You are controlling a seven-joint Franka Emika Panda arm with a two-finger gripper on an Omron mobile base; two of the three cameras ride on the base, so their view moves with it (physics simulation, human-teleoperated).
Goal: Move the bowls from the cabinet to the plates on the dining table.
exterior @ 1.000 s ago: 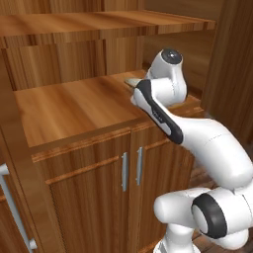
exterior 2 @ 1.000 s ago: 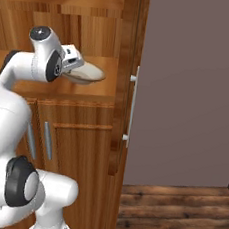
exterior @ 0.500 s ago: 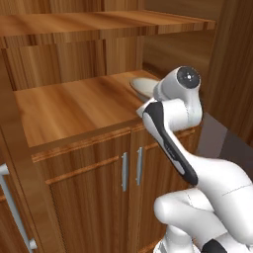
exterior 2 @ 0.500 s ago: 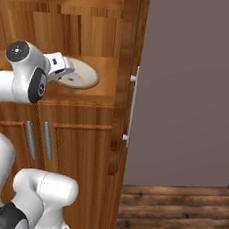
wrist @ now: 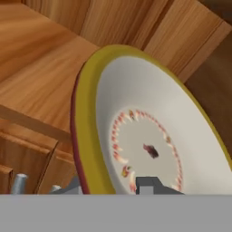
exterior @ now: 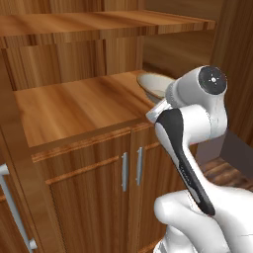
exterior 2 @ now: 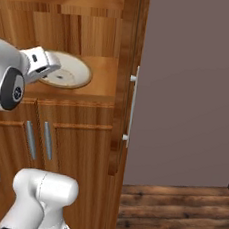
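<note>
Left base view: white Franka arm rises from lower right, wrist joint blocking the hand. Behind it, above the right end of the brown wooden cabinet shelf, the gripper holds a shallow beige bowl with brownish rim, partly hidden by the arm. Two slim grey bar handles on the panelled doors below the shelf.

Right base view: same shallow beige bowl near the shelf's front edge, w/ the white hand reaching in from the left over its left rim. Gripper at the bowl's edge; fingers not clear here. Open cabinet door w/ a grey bar handle stands edge-on to the right; grey wall beyond, dark wood floor below.

Hand view: bowl very close, pale inside w/ a ring of small reddish marks, yellow-olive rim. One dark finger tip inside the bowl at bottom, another outside the rim at lower left, so jaws are narrow and straddle the rim; looks like a pinch on the bowl wall.
</note>
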